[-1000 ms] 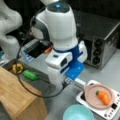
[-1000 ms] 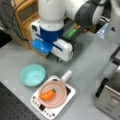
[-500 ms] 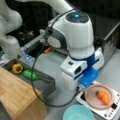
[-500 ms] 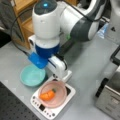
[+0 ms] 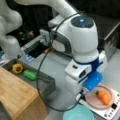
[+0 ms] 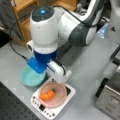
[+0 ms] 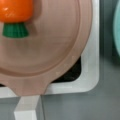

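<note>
A toy carrot [image 5: 103, 97] [image 6: 47, 95] with a green top lies on a pink pan [image 5: 93, 103] [image 6: 58, 100], which rests on a white induction cooktop [image 5: 110, 111] [image 6: 45, 110]. My gripper [image 6: 61, 81] [image 5: 82, 95] hangs low over the pan's rim, on the side away from the carrot, and the hand's white and blue body hides most of it. In the wrist view the carrot [image 7: 15, 11] is at the top left and the pan [image 7: 50, 50] fills the upper left of the frame. The pan's white handle joins its rim.
A teal bowl [image 5: 77, 115] [image 6: 30, 77] sits right beside the cooktop. A grey tray [image 5: 48, 83] holds a yellow pepper [image 5: 17, 68] and a green item [image 5: 30, 74]. Also here are a wooden box [image 5: 17, 97], a metal appliance [image 6: 110, 97] [image 5: 110, 32], a wooden shelf [image 6: 25, 15] and a black cable [image 5: 40, 75].
The arm has swung away from the grey tray toward the cooktop and come down, so the gripper now hangs at the pink pan's rim. The carrot and bowl have not moved.
</note>
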You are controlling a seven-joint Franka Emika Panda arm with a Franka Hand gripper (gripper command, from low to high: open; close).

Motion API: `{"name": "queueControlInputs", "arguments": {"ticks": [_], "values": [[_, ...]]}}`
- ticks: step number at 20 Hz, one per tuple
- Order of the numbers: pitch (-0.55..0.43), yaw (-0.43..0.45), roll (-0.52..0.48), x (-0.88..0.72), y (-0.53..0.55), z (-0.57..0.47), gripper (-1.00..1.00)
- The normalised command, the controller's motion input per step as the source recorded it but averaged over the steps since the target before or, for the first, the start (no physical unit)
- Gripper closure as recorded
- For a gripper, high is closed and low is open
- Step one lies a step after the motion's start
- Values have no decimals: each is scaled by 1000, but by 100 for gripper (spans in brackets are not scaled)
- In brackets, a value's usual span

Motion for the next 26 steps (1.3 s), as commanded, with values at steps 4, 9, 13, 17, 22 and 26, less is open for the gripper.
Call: {"name": "queueControlInputs", "arguments": {"ticks": [4, 9, 13, 17, 22, 26], "values": [[167, 81, 2, 468, 168, -30, -100], [134, 95, 10, 403, 101, 31, -100], [102, 51, -17, 349, 56, 16, -100], [75, 21, -23, 339, 71, -35, -100], [68, -2, -33, 323, 119, -59, -100], [67, -26, -41, 285, 156, -45, -100]]}}
